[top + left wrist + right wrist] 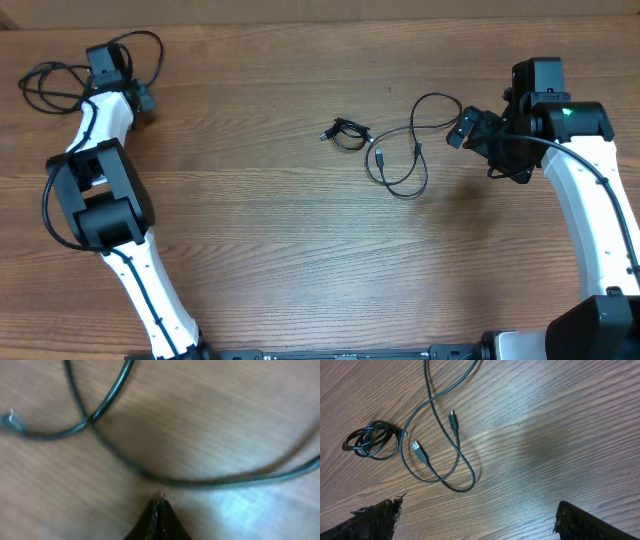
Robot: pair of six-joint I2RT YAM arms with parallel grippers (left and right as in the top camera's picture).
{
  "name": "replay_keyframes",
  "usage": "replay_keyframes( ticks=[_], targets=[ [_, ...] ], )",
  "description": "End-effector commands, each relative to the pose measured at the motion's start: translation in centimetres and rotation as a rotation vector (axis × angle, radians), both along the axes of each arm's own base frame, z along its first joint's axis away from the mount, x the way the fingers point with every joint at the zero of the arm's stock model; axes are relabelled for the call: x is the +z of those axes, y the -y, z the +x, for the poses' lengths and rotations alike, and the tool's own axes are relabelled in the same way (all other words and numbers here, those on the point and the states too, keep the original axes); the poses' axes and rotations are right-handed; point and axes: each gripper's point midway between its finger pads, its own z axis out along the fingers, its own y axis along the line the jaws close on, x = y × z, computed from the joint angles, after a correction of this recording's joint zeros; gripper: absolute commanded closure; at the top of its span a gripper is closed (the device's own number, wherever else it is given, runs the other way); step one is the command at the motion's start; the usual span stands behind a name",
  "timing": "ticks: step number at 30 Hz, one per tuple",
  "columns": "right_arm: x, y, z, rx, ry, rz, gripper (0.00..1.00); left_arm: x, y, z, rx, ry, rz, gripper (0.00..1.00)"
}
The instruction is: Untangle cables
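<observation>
A small knotted bundle of cables [346,133] lies mid-table, also seen in the right wrist view as the coiled bundle [370,440]. Just right of it a loose cable [403,193] curls in loops, its plug ends [419,451] lying free. My right gripper [470,128] hovers at that cable's right end. It is open, and between its fingers [477,520] there is only bare wood. Another thin cable [40,88] lies looped at the far left. My left gripper [144,98] is shut beside it, tips [160,506] pressed together just short of the strand [200,482].
The wooden table [280,250] stretches bare across the front. The left arm [100,190] reaches up along the left side, the right arm [590,200] along the right edge.
</observation>
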Motion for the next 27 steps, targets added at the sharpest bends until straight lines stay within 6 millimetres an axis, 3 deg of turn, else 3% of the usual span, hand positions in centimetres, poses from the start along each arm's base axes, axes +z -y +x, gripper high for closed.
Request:
replay_keyframes(
  ticks=[1, 2, 4, 7, 11, 16, 17, 21, 24, 27],
  targets=[
    [-0.2, 0.0, -0.2, 0.0, -0.01, 0.001, 0.0, -3.2, 0.6, -5.2, 0.032, -0.189, -0.078, 0.96],
    [-0.3, 0.0, -0.3, 0.0, -0.015, 0.001, 0.0, -0.3, 0.3, -5.1, 0.101, -0.133, -0.098, 0.96],
    [-0.3, 0.0, -0.5, 0.0, -0.022, 0.001, 0.0, 2.5, 0.0, -5.1, 0.143, -0.08, -0.107, 0.96],
    [-0.3, 0.0, -0.5, 0.002, -0.025, 0.0, 0.0, 4.8, -2.0, -5.6, 0.177, -0.052, -0.051, 0.96],
    [-0.3, 0.0, -0.5, 0.003, -0.026, 0.0, 0.0, 3.1, -7.0, -8.3, 0.302, -0.114, 0.051, 0.96],
    [-0.3, 0.0, -0.6, 0.002, -0.026, 0.0, 0.0, -1.3, -11.9, -10.7, 0.359, -0.152, 0.05, 0.96],
    [-0.3, 0.0, -0.6, 0.002, -0.026, 0.0, 0.0, -2.3, -12.5, -10.6, 0.328, -0.149, 0.039, 0.96],
    [-0.4, 0.0, -0.6, 0.003, -0.03, 0.0, 0.0, -4.0, -12.1, -8.4, 0.111, -0.118, 0.006, 0.96],
    [-0.4, 0.0, -0.6, 0.002, -0.03, 0.0, 0.0, -4.0, -12.5, -6.6, 0.072, -0.05, 0.031, 0.96],
    [-0.4, 0.0, -0.7, 0.001, -0.034, 0.001, 0.0, -4.0, -11.5, -4.1, 0.0, 0.066, -0.021, 0.96]
  ],
)
